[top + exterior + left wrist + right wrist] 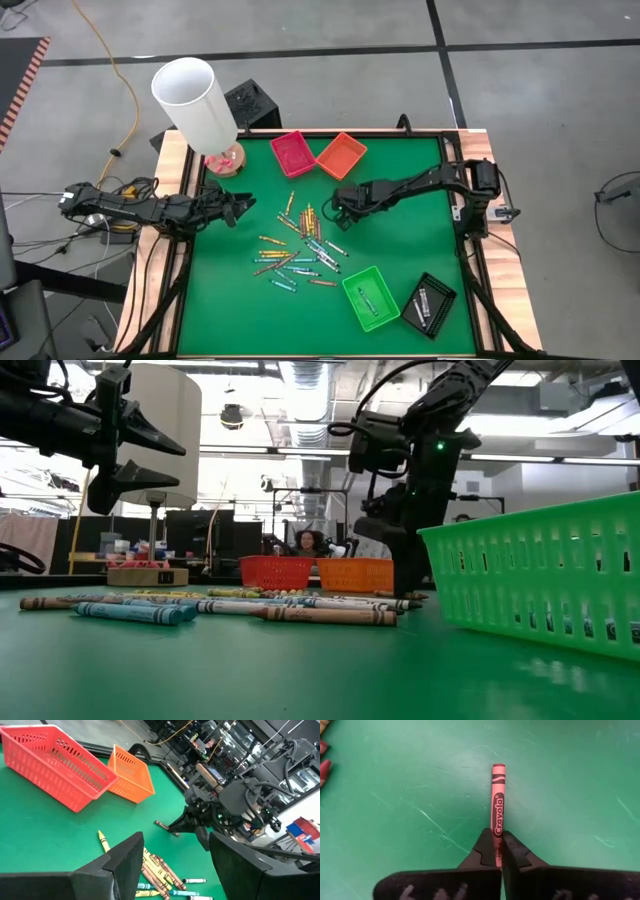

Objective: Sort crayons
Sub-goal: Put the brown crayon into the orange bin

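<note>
The right end effector (499, 851) has its fingers clamped together on a red crayon (497, 805), gripping it near one end so most of its length sticks out ahead of the fingers, low over the green worktop (400, 250). Seen from above, this end effector (340, 203) sits just past the worktop's centre toward 1 o'clock, right at the 1 o'clock edge of the crayon pile (300, 250). The pile itself spreads across the middle of the worktop, a loose scatter of yellow, orange, brown, teal and white sticks.

The left end effector (243, 207) hangs at about 9 o'clock of the pile, its fingers apart and holding nothing, raised above the surface in the low view (150, 455).

Four trays ring the work: a red tray (292, 155) and an orange tray (342, 157) toward 12 o'clock, a green tray (371, 297) and a black tray (430, 304) toward 5 o'clock.

The step in hand looks like the pick: one crayon has been gripped and is ready to be carried. Next it calls for a lift clear of the worktop, then a short swing toward 12 o'clock to whichever tray matches, most likely the red one, and a release above its rim so the stick drops inside and not across the wall.
</note>
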You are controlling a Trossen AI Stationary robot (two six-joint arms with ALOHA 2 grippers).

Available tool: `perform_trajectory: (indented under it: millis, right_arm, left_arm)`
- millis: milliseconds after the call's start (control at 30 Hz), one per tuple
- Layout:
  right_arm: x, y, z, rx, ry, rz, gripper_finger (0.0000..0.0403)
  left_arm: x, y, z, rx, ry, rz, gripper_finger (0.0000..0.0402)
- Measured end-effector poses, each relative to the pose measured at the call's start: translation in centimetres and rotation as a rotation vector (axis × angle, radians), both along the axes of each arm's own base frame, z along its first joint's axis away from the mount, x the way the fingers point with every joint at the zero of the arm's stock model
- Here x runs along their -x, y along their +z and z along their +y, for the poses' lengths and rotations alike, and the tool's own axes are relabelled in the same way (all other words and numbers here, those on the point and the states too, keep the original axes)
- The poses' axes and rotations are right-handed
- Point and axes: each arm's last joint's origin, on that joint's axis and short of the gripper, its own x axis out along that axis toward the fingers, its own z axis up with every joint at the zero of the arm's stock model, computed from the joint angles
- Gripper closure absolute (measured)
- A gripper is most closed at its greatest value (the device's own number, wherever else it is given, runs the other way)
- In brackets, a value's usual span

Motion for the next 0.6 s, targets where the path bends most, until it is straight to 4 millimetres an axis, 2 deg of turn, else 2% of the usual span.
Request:
perform_trajectory:
  millis: [600]
  right_arm:
    - [-1.1,2.2,1.3,0.055,0.134,-0.162,0.0401]
  left_arm:
    - [0.0,-0.1,0.0,0.107,0.009,-0.035,0.0186]
